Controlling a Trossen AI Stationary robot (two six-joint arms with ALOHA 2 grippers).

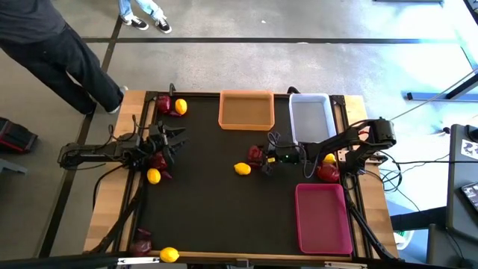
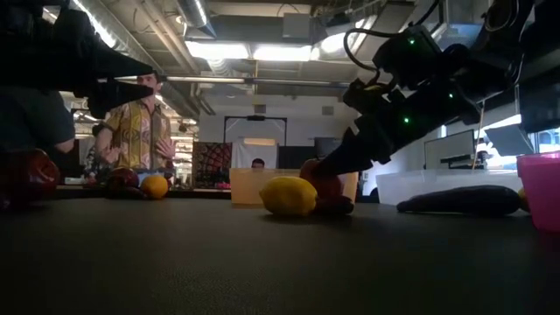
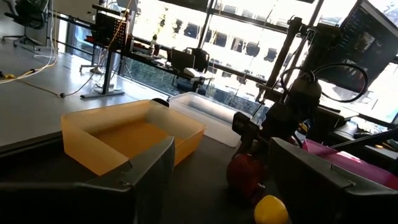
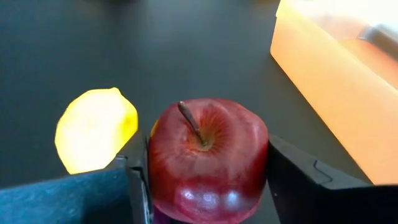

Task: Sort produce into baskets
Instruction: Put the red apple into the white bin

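Jaws of right gripper (image 4: 205,186) clamp red apple (image 4: 207,158); lemon (image 4: 94,129) beside; left jaws open.

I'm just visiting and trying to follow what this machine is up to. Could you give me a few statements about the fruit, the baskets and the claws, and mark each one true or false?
1. The right claw has a red apple between its fingers. True.
2. A lemon lies right beside that apple. True.
3. The orange basket is full of fruit. False: it shows no fruit inside.
4. The left claw is carrying a lemon. False: its jaws stand open with nothing between them.
5. The pink basket sits on the right arm's side of the table. True.
6. The white basket sits apart from the orange one, at the table's opposite end. False: they stand side by side.
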